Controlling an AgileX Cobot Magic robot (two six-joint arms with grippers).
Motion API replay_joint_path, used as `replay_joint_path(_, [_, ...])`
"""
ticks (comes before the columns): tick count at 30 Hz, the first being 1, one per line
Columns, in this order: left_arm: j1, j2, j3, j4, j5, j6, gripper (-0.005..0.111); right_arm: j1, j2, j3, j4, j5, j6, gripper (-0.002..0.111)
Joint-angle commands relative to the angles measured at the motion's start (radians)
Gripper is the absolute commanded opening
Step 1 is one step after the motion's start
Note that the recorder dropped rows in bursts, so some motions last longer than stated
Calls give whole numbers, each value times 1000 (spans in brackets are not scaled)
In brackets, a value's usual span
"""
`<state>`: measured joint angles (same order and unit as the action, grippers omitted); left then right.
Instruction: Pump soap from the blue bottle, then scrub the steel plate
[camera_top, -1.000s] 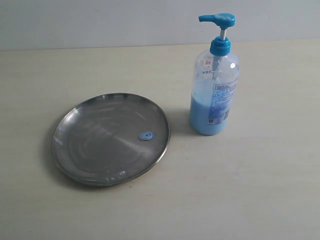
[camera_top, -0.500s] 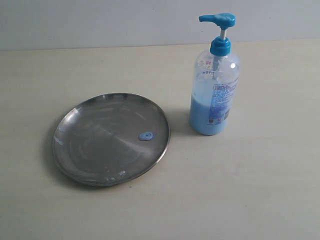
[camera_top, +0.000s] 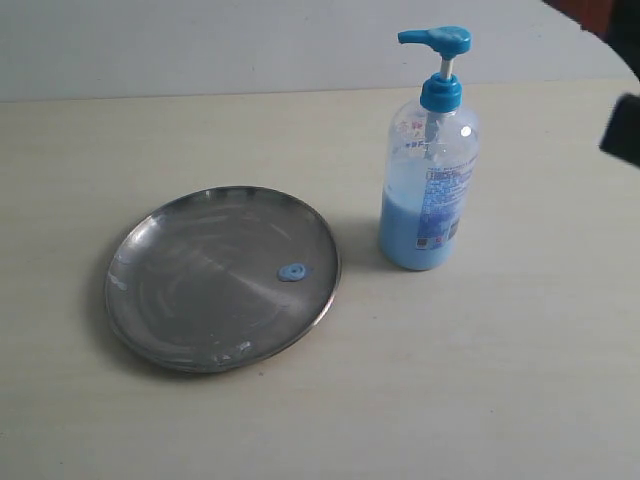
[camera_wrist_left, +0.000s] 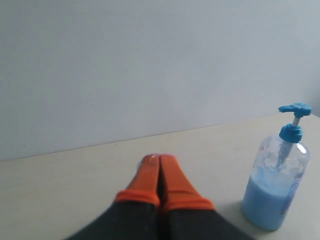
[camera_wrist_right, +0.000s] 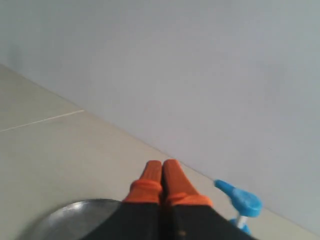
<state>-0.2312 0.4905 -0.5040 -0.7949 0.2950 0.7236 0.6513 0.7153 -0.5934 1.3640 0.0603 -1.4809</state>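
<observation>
Ahead of the closed right gripper (camera_wrist_right: 162, 168), blue bottle (camera_wrist_right: 240, 199) and steel plate (camera_wrist_right: 70, 220).

Pale beige tabletop (camera_top: 520, 380), plain grey-white wall (camera_top: 200, 40), soft light

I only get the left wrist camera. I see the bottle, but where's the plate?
Observer: In the exterior view the plate lies flat on the table, left of the bottle, with a gap between them.
Operator: Is there soap on it yet?
Observer: Yes, one small blue blob of soap sits inside the rim on the side nearest the bottle.
</observation>
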Motion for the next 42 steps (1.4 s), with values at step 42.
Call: replay_joint_path(42, [128,-156,4,521,53,-450,0,0,-58,7,205,-656,-138,0])
